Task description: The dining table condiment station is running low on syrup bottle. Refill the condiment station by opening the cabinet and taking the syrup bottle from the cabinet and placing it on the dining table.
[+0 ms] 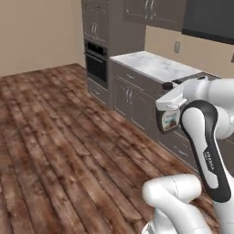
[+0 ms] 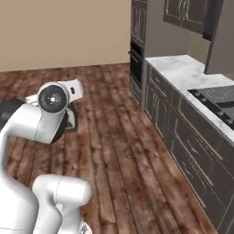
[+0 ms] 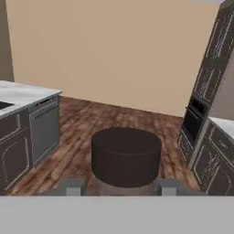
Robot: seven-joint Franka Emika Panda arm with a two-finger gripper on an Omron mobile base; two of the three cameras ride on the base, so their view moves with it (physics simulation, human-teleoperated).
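My gripper is shut on the syrup bottle, whose round black cap sits between the two fingertips in the hand view. In the left base view the bottle hangs below the white hand, its white-and-brown label facing the camera, with the gripper clamped on its upper part, high above the wooden floor. In the right base view the dark bottle peeks out behind the arm's elbow. A marble-topped counter with a dark inset, seemingly the dining table, lies at the hand view's left edge.
A marble counter over dark base cabinets runs along the right wall, with a stovetop and a built-in oven. Wall cabinets hang above with doors shut. Open wooden floor spreads to the left, up to a beige wall.
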